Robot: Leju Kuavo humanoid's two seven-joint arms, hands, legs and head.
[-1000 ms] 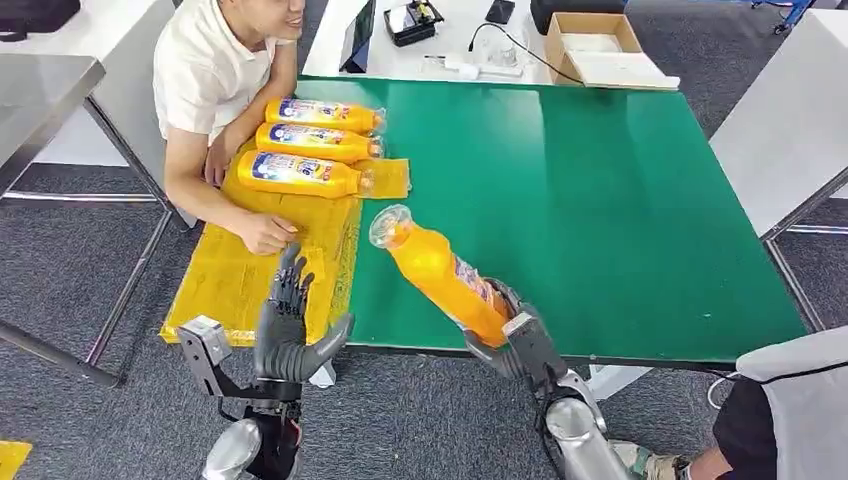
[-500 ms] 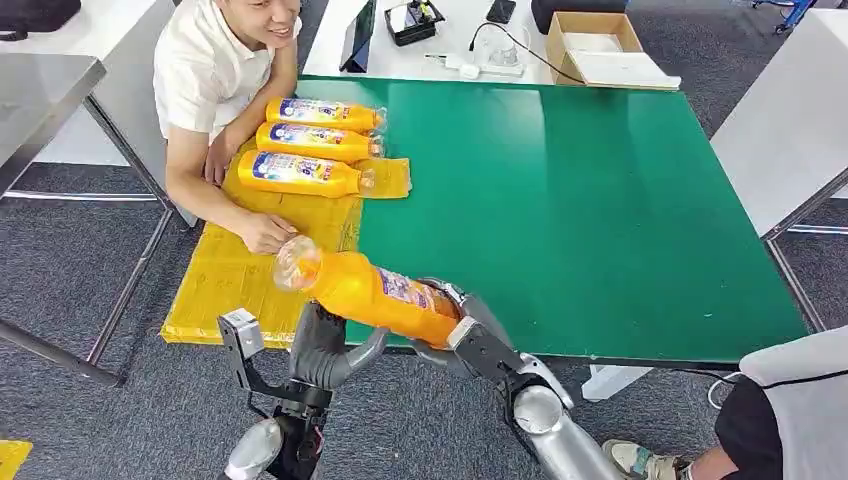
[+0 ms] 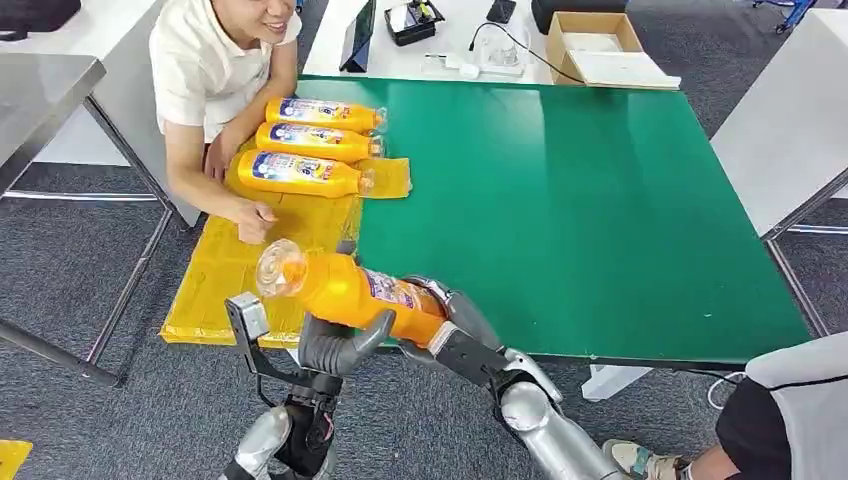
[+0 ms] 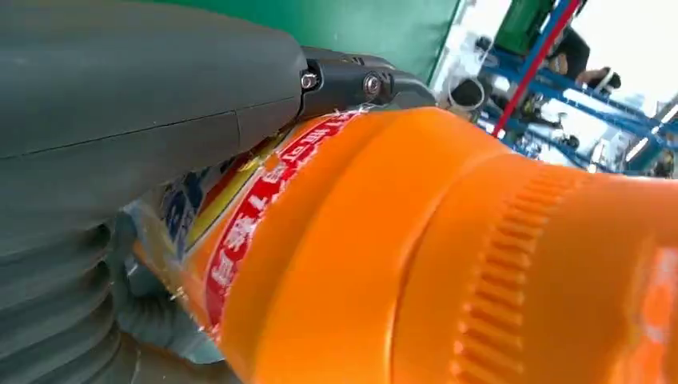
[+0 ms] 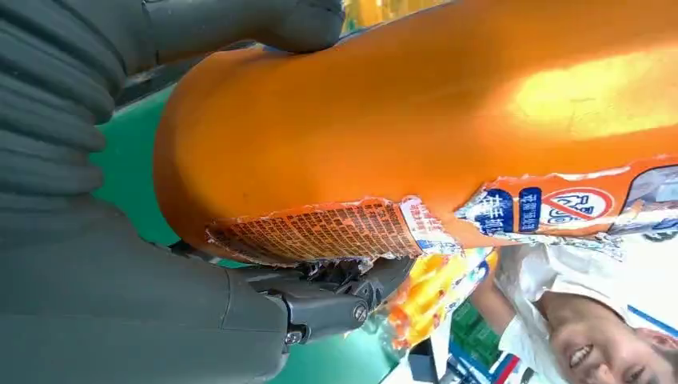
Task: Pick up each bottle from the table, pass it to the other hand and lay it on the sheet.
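Change: since half a second ago the orange bottle [image 3: 350,292] has shifted slightly further toward the robot's left, and its clear cap end now sits above the near part of the yellow sheet [image 3: 225,285]. The left hand [image 3: 335,345] has come up under it, and the person's hand [image 3: 252,217] has drawn back a little on the sheet.
Right hand [image 3: 450,325]: grips the base end of the orange bottle, thumb and fingers wrapped round the labelled part.
Left hand: thumb curled over the bottle's middle from below, and the wrist view shows the fingers against the label. Both hands hold the bottle.
Bottle held: off the table, tilted with its cap end up, over the near edge of the green table [image 3: 600,220] where it meets the sheet.
Laid bottles [image 3: 310,143]: three orange bottles lying side by side at the far end of the sheet, caps toward the table.
In the way: the person [image 3: 215,70] leans over the sheet, forearm and hand resting on it between the laid bottles and the held one.
Beyond: a cardboard box [image 3: 595,45] past the table's far edge.
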